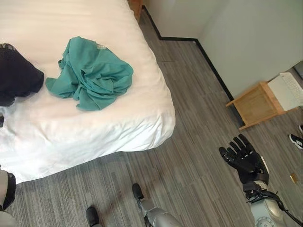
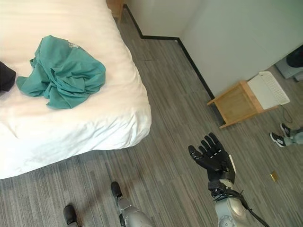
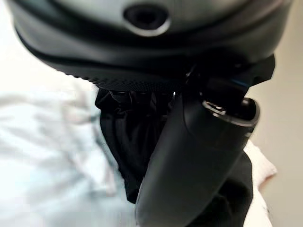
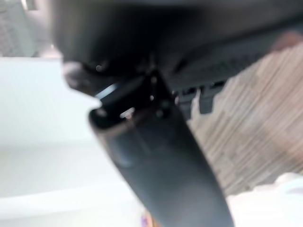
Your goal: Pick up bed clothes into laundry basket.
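the robot's right hand (image 2: 212, 158) hangs over the grey wood-look floor (image 1: 199, 156) near the foot of the bed, fingers straight and spread, palm empty. the left hand (image 3: 199, 156) shows in its own wrist view pressed close against a black garment (image 1: 16, 75) on the sheet; its thumb lies across the dark cloth, but whether the fingers have closed on it cannot be told.

farther up, the bed (image 1: 94, 127) carries the clothes to be collected: the black garment at the picture's left edge and, just beside it, a crumpled teal garment (image 1: 92, 73) lying loose in the middle of the white cover, untouched by either hand.

beyond the bed's corner, a low wooden stand (image 1: 258, 104) sits against the wall with a white slatted laundry basket (image 1: 289, 90) beside it, well apart from the clothes.

the step in hand looks like the first pick, on the black piece. the next move likely calls for a firm gather of the cloth, then a carry across the floor toward the basket.
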{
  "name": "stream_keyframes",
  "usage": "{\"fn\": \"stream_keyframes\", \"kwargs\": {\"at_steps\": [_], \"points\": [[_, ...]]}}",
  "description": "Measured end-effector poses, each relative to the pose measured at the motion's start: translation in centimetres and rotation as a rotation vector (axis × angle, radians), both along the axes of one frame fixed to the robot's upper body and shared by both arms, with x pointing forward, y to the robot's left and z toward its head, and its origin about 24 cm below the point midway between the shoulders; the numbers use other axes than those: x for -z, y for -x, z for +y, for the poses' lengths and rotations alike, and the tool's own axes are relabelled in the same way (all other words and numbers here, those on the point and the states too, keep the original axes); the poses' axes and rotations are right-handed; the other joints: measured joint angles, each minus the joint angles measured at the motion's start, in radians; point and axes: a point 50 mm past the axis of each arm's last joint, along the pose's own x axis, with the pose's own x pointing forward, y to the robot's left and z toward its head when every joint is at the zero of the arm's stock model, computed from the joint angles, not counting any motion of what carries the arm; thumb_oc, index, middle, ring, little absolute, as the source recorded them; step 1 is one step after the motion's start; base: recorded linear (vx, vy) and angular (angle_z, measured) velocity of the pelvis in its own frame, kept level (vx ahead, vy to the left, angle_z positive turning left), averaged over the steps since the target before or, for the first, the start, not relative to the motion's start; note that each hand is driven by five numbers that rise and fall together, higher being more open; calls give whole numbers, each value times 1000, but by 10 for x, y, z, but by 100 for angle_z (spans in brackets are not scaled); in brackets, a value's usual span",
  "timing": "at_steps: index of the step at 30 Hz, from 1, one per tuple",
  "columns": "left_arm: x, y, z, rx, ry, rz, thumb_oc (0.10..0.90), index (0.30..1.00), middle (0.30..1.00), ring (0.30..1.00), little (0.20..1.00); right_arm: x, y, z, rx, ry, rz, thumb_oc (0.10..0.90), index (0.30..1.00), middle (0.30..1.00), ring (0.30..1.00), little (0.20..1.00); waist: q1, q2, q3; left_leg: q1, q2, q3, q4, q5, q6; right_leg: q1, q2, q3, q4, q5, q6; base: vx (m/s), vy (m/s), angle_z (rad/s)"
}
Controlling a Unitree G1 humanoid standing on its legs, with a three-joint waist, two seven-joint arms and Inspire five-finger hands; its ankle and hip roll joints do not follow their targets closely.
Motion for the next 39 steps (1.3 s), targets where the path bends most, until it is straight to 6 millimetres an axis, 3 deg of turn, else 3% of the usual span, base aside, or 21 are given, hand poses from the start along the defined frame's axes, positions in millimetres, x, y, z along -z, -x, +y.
{"fn": "stream_keyframes", "kwargs": {"at_steps": [1,2,3,7,8,11,14,16,17,19,22,32,33,34,35,39], "points": [[-8,-6,-9,44,4,-41,607,611,611,611,611,1,-1,1,3,-8,0,800,900,900,900,900,0,4,2,25,-6,12,-21,3,5,8,-2,0,2,0,0,58,10,-14],[-13,-10,-14,74,9,-76,430,345,345,345,345,4,-1,1,8,-16,6,800,900,900,900,900,-1,5,2,38,-9,15,-34,8,8,15,-3,-5,2,0,0,50,13,-16],[-20,-14,-20,113,17,-124,400,300,300,300,300,6,0,1,13,-22,15,800,900,900,900,900,0,10,3,54,-11,22,-49,12,11,22,-2,-6,2,0,0,55,17,-9],[-41,-23,-40,228,27,-239,400,300,300,300,300,5,-3,1,15,-24,7,800,900,900,900,900,-2,49,2,101,-20,37,-97,38,19,40,-5,-9,0,-1,0,69,23,-9],[-41,-29,-51,286,76,-285,400,300,300,300,300,6,-6,0,19,-25,10,800,900,900,900,900,-1,90,3,138,-23,36,-112,46,21,78,-5,-11,-12,-1,-1,71,21,2],[-43,-35,-64,354,132,-345,400,300,300,300,300,4,-11,-1,23,-23,0,800,900,900,900,900,0,137,1,168,-26,32,-116,40,22,114,-8,-12,-12,-16,-23,43,0,7],[-59,-39,-89,484,168,-463,400,300,300,300,300,-7,-21,-7,15,26,-15,800,900,900,900,900,5,141,-4,188,-50,16,-118,35,22,145,-36,-30,-13,-78,-68,32,-11,17],[-70,-37,-98,545,146,-531,400,300,300,300,300,-17,-30,-10,16,59,-44,800,900,900,900,900,7,148,-6,190,-54,11,-118,37,20,150,-38,-35,-13,-89,-73,7,-12,9],[-74,-36,-103,572,159,-563,400,300,300,300,300,-26,-38,-12,7,85,-68,800,900,900,900,900,14,147,-8,190,-58,8,-118,38,18,161,-46,-38,-13,-115,-66,-20,-23,10],[-73,-37,-112,617,172,-583,400,300,300,300,300,-39,-43,-21,-2,152,-74,800,900,900,900,900,25,142,-21,197,-72,4,-118,36,9,173,-61,-42,-13,-171,-89,-26,-27,11],[-75,-37,-123,669,167,-608,400,300,300,300,300,-54,-53,-30,12,213,-101,800,900,900,900,900,34,162,-34,199,-58,-14,-117,43,1,173,-47,-53,-14,-173,-87,4,-11,9],[-63,-35,-101,577,195,-586,400,300,300,300,300,-57,-57,-25,-20,235,-109,800,900,900,900,900,52,168,-40,211,-46,-23,-118,56,-3,192,-38,-66,-13,-162,-102,1,-3,3],[-62,-34,-98,562,196,-582,546,519,519,519,519,-57,-56,-26,-20,235,-107,800,900,900,900,900,52,168,-40,211,-46,-23,-118,56,-3,193,-38,-66,-13,-162,-102,0,0,0],[-60,-33,-95,550,196,-577,546,519,519,519,519,-56,-56,-26,-19,235,-105,800,900,900,900,900,51,167,-40,208,-46,-24,-118,56,-3,194,-38,-67,-13,-162,-102,-28,-8,8],[-60,-33,-94,537,186,-568,800,900,900,900,900,-55,-55,-27,-15,236,-100,800,900,900,900,900,50,167,-40,201,-45,-34,-118,57,-3,194,-39,-72,-13,-162,-102,-17,-11,20],[-55,-34,-88,495,133,-513,800,900,900,900,900,-54,-52,-29,-9,238,-94,800,900,900,900,900,32,169,-41,194,-44,-62,-117,60,-2,197,-42,-102,-13,-164,-101,-7,-40,22]]}}
